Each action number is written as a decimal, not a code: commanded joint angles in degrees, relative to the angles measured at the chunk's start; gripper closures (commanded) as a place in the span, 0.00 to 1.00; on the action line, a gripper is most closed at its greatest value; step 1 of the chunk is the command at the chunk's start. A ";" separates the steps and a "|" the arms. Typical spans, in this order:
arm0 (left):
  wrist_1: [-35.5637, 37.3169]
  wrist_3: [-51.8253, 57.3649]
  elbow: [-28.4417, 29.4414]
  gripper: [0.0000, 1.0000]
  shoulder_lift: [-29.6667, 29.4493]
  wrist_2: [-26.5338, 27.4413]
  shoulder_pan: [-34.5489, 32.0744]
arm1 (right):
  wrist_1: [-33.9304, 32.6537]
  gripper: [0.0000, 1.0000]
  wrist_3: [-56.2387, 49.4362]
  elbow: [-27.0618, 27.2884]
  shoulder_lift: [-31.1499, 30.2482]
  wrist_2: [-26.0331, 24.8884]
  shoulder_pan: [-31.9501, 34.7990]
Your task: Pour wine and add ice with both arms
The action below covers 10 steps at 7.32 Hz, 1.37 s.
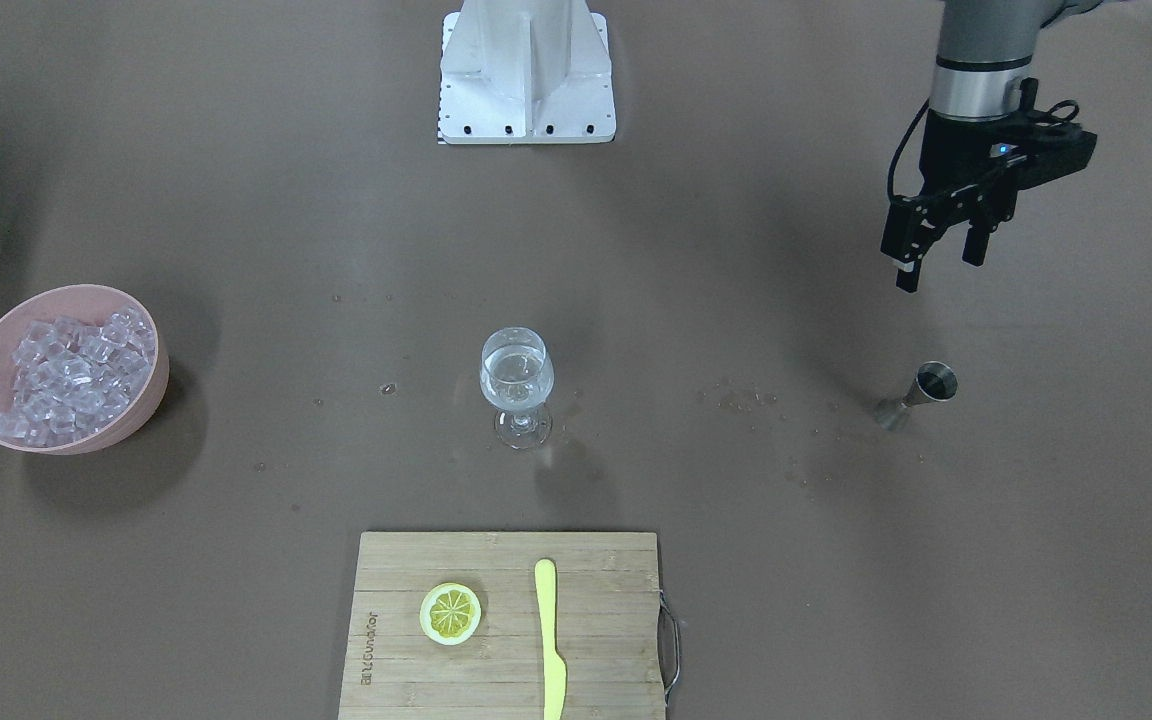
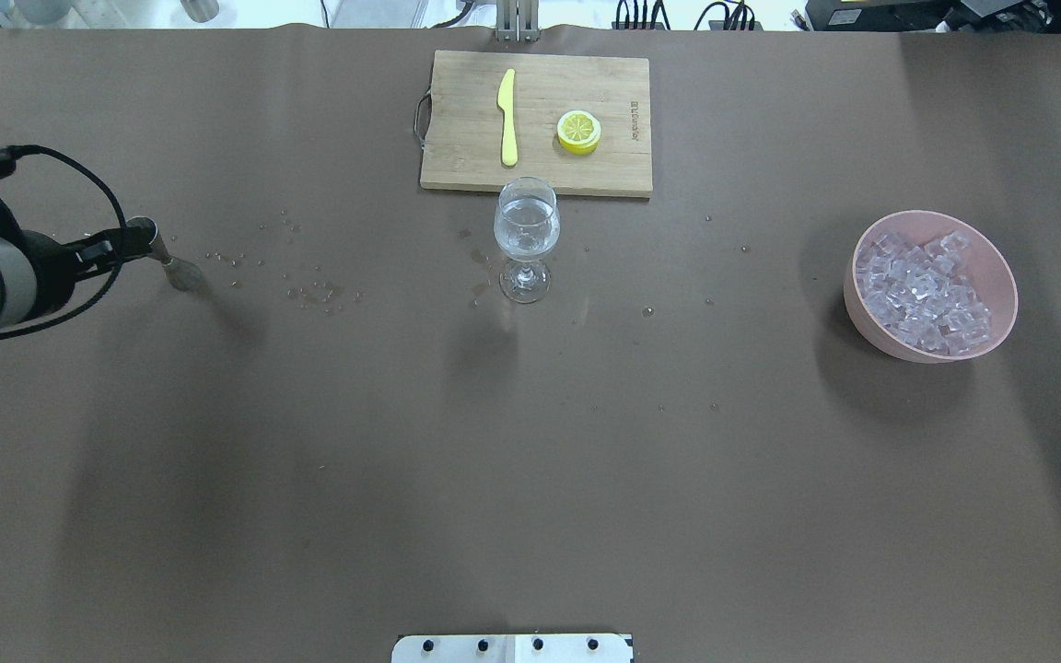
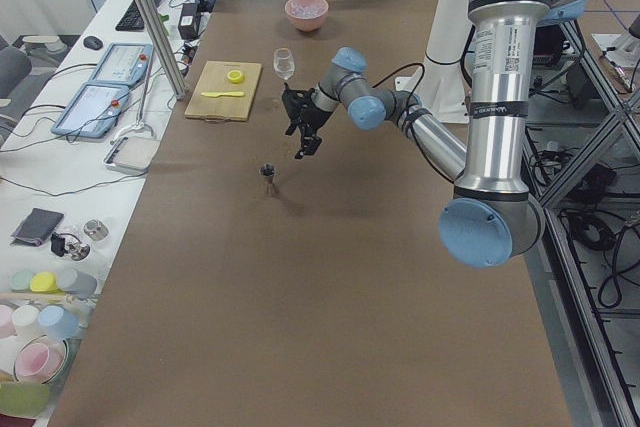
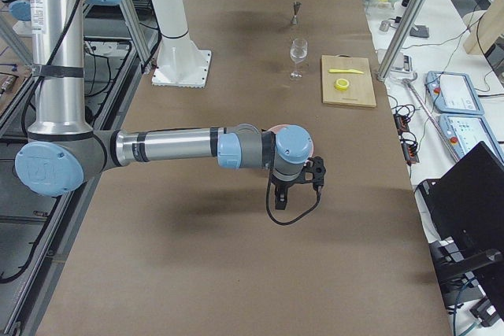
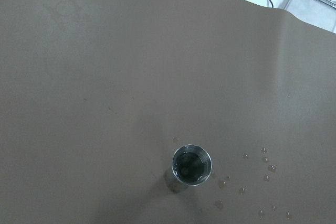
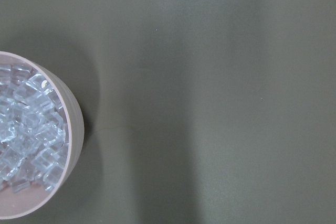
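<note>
A stemmed glass (image 1: 516,385) stands mid-table with clear wine (image 1: 514,378) in its bowl; it also shows in the overhead view (image 2: 526,239). Ice cubes (image 1: 71,375) fill a pink bowl (image 1: 151,395), which the right wrist view shows at its left edge (image 6: 73,114). A steel jigger (image 1: 921,395) stands upright, seen from above in the left wrist view (image 5: 192,165). My left gripper (image 1: 941,268) is open and empty, raised above and behind the jigger. My right gripper (image 4: 313,172) hovers beside the ice bowl, seen only from the side; it is open and empty.
A wooden cutting board (image 1: 406,680) at the far table edge holds a lemon slice (image 1: 450,613) and a yellow knife (image 1: 550,640). Water droplets (image 1: 736,398) lie between glass and jigger. The white post base (image 1: 526,75) stands at the robot's side.
</note>
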 commanded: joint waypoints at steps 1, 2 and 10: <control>1.17 -7.60 8.95 0.02 -5.31 15.86 9.05 | 0.00 0.00 0.08 0.00 0.15 -0.05 0.00; 1.18 -9.03 12.31 0.01 -6.03 19.93 10.74 | 0.00 0.00 0.08 0.09 0.24 0.03 0.00; 1.26 -17.02 30.58 0.01 -11.81 40.09 12.34 | -0.09 0.00 0.08 -0.18 0.68 0.30 0.00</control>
